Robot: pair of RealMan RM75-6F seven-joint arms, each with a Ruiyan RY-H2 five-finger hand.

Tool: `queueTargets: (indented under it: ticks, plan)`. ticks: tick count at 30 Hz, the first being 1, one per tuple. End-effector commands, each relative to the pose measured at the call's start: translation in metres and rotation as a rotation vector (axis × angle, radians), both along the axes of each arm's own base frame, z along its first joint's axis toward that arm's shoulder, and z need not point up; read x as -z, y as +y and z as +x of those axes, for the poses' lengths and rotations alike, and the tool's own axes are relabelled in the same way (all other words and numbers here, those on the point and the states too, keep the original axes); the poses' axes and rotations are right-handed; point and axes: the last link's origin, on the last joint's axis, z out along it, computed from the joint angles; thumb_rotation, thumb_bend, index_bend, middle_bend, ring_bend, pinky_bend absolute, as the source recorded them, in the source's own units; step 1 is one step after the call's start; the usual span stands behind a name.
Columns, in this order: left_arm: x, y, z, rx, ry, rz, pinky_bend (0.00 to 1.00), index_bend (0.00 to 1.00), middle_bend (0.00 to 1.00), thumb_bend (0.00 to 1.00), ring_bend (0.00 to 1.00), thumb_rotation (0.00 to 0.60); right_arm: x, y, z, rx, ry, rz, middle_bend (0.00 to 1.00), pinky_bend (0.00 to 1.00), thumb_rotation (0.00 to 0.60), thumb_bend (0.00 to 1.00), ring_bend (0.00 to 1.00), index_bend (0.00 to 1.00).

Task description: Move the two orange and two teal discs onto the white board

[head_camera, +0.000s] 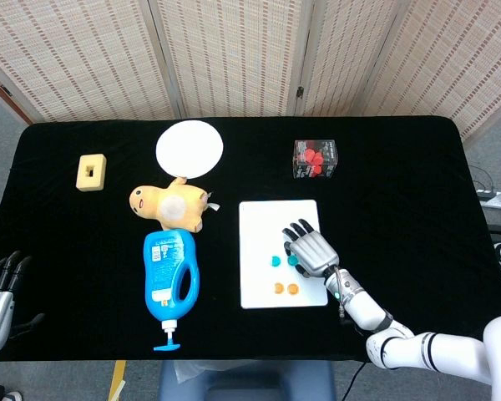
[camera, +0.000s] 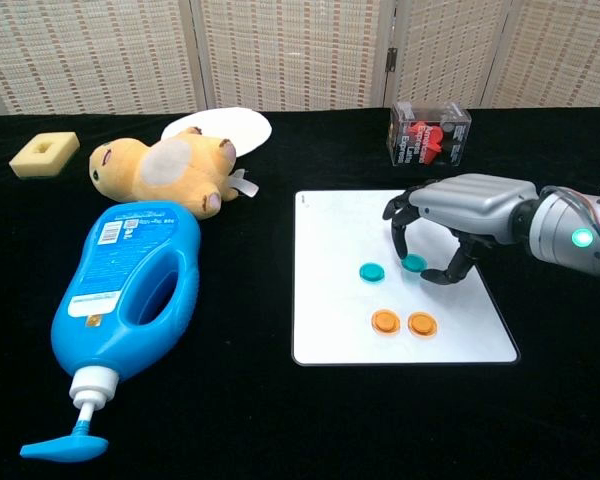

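Right robot hand: the right robot hand [camera: 458, 218] hangs over the middle of the white board [camera: 340, 230], palm down, forearm stretching off toward the right edge of the chest view; in the head view it [head_camera: 311, 249] sits over the board's right half.
Right fingers: curled downward, pinching a teal disc [camera: 413, 263] between thumb and fingertips [camera: 397, 236]; whether that disc already touches the board is hard to tell.
Second teal disc: the other teal disc [camera: 371, 271] lies flat on the board just left of the held one, apart from the fingers.
Orange discs: two orange discs [camera: 385, 321] [camera: 422, 323] lie side by side on the board near its front edge, below the hand.
Left robot hand: the left robot hand [head_camera: 0, 292] shows only at the lower left corner of the head view, over the black surface's left front corner, fingers apart, holding nothing.
Other things: a blue pump bottle [camera: 130, 290] lies on its side left of the board, a yellow plush toy [camera: 165, 170] behind it.
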Motion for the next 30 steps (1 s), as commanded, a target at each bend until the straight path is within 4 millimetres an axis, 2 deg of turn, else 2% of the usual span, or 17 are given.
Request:
queueTargets:
  ticks: [1,9,17,21,25,30]
  plan:
    - [0.0,0.0,0.0,0.0,0.0,0.0,0.0,0.0,0.0,0.09,0.0,0.6,0.001,0.0,0.001,0.0,-0.002,0.0,0.15,0.0,0.6,0.43,0.07,0.47]
    - [0.0,-0.001,-0.002,-0.006,-0.005,0.002,0.0,0.0,0.0,0.09,0.0,0.6,0.005,-0.001,0.003,-0.003,0.001,0.006,0.15,0.0,0.6,0.43,0.06,0.46]
    - [0.001,-0.001,-0.004,-0.008,-0.006,0.002,0.0,0.0,0.0,0.09,0.0,0.6,0.007,-0.001,0.002,-0.008,0.009,0.002,0.14,0.0,0.6,0.43,0.06,0.36]
    - [0.001,0.0,-0.003,-0.006,-0.009,0.003,0.0,0.0,0.0,0.09,0.0,0.6,0.004,-0.002,0.003,-0.008,-0.001,-0.006,0.14,0.0,0.6,0.43,0.06,0.35]
    - [0.0,0.001,-0.002,0.001,-0.011,0.003,0.0,0.0,0.0,0.09,0.0,0.6,-0.012,-0.003,0.002,-0.005,-0.033,-0.053,0.14,0.0,0.6,0.43,0.06,0.33]
    - [0.0,0.004,0.001,0.014,-0.02,-0.004,0.0,0.0,0.0,0.09,0.0,0.6,-0.057,-0.004,-0.014,0.036,-0.091,-0.173,0.14,0.0,0.6,0.43,0.07,0.31]
